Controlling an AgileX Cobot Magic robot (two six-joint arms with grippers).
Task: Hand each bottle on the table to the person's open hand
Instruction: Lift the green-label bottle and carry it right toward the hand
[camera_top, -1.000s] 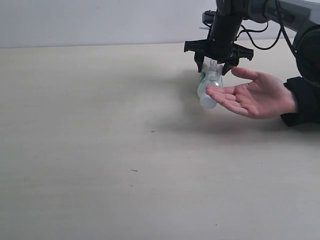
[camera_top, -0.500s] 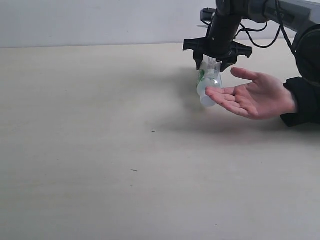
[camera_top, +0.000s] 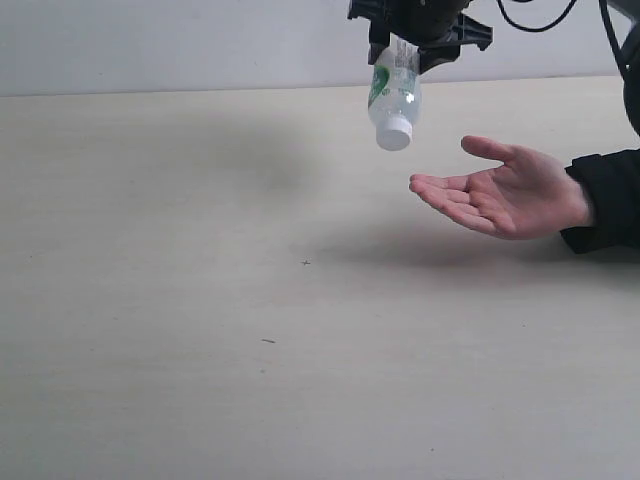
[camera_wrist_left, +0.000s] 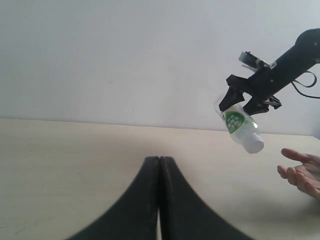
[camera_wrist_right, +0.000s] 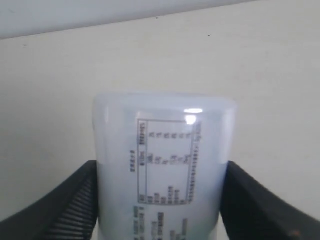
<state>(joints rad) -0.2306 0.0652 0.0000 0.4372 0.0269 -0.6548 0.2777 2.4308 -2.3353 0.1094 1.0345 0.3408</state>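
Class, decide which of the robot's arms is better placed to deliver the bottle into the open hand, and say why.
Right. The right pincer holds the bottle cap-down in the air, close to the person's open hand. The left pincer is shut, empty and well back from both.

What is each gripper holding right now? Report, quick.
Left gripper: shut, empty.
Right gripper: shut on the white-green labelled bottle, cap down.
Person's open hand: open, empty.

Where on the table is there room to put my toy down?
Almost all of the table is bare: everything left of the open hand and in front of it. It is crowded only at the far right, where the bottle hangs in the air near that hand.
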